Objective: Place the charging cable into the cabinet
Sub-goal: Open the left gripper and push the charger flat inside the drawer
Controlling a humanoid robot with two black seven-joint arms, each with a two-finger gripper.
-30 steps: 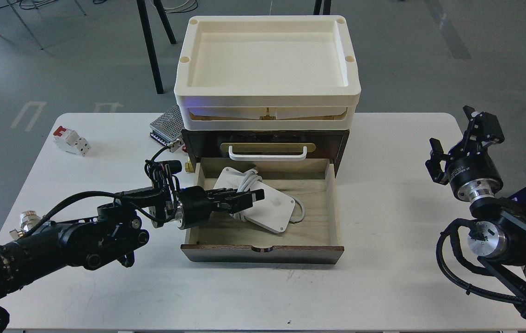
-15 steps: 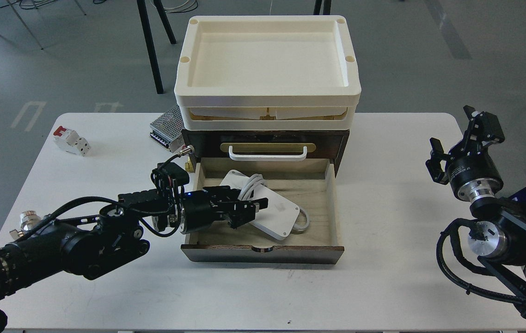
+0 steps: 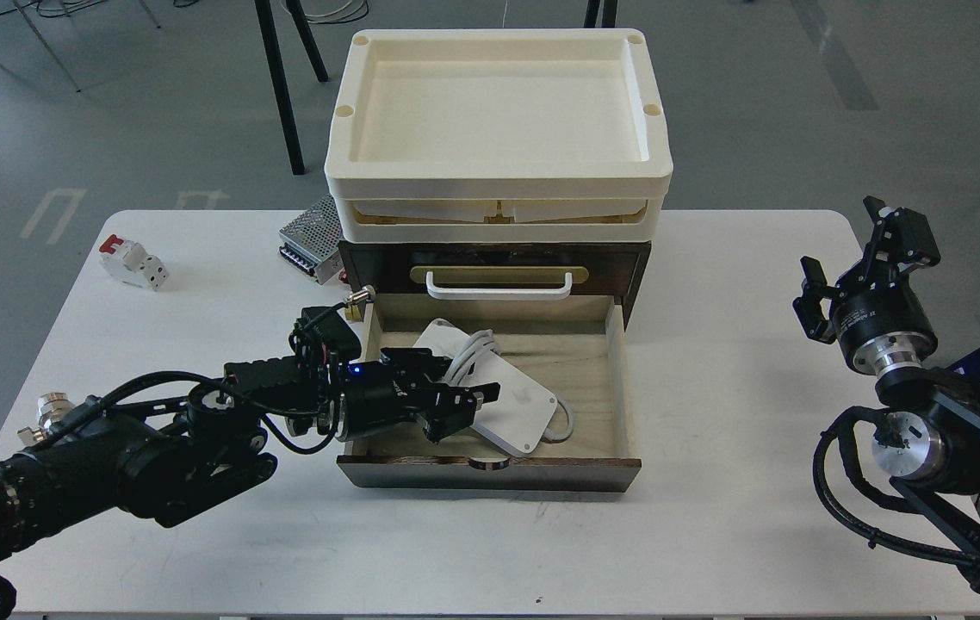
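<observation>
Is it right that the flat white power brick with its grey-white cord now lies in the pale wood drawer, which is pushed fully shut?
Not quite. In the head view the flat white power brick does lie in the pale wood drawer, but that drawer is pulled open, not shut. The left gripper is over it.

From my seat, the flat white rounded-rectangle power brick (image 3: 503, 398) carries a pale grey-white cord (image 3: 466, 350). It lies on the pale, light-tan wood of the open drawer (image 3: 585, 379), whose front edge is dark brown like the wooden cabinet body (image 3: 636, 267). I see a white bar handle (image 3: 499, 286) over a brass plate (image 3: 499, 274), and cream plastic trays (image 3: 499, 112) above. My left gripper (image 3: 455, 400) is black with a small blue light. The table (image 3: 714, 534) is white; the small breaker (image 3: 133, 261) is white with red.
</observation>
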